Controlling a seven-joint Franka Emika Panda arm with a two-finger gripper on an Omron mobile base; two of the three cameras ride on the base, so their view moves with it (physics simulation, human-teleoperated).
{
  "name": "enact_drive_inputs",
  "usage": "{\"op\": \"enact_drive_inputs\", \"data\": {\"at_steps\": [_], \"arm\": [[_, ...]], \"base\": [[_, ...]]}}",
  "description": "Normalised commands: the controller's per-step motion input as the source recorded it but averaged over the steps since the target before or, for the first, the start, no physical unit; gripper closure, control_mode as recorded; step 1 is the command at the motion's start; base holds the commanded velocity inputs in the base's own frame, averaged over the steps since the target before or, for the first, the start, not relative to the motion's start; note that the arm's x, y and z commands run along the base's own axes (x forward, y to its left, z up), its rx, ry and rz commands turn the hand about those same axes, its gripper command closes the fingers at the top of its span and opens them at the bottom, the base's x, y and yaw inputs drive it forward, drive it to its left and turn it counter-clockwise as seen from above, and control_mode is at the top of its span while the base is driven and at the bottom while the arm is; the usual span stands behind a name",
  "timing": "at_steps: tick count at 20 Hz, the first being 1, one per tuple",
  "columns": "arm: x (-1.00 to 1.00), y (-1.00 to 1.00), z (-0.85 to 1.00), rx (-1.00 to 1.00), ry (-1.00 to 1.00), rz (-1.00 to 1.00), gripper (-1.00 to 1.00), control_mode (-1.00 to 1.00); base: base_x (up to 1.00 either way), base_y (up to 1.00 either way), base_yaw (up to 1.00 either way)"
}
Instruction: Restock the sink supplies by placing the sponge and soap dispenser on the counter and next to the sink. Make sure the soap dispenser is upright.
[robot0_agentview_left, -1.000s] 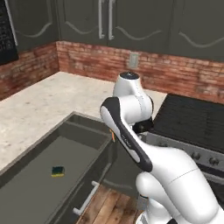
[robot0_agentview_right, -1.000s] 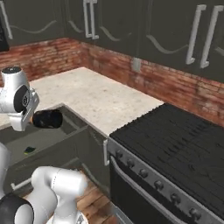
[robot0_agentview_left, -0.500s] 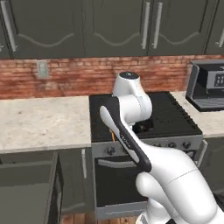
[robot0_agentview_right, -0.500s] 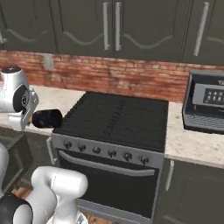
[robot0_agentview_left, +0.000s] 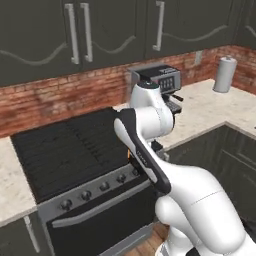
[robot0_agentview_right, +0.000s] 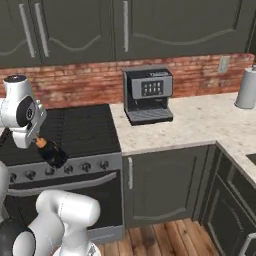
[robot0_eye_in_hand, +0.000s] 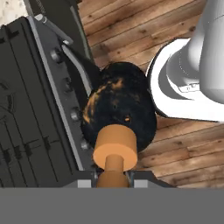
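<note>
The gripper is clamped on the orange pump neck of the soap dispenser, which hangs over the stove front above the wood floor, so the carry should stay level and slow until the counter beside the sink is reached, keeping the bottle upright

Coffee machine stands right of black stove.

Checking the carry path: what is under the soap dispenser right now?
Under the soap dispenser, held in the jaws by its pump top, lie wooden floor and the stove front edge with knobs; the bottle covers what's directly beneath.
</note>
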Motion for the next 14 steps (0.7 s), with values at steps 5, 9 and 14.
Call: {"op": "enact_drive_inputs", "data": {"at_steps": [5,9,14], "arm": [[0.00,0.00,0.00,0.00,0.00,0.00,1.00,1.00],[0.00,0.00,0.00,0.00,0.00,0.00,1.00,1.00],[0.00,0.00,0.00,0.00,0.00,0.00,1.00,1.00]], "base": [[0.00,-0.49,-0.71],[0.01,-0.36,-0.71],[0.06,-0.23,-0.69]]}}
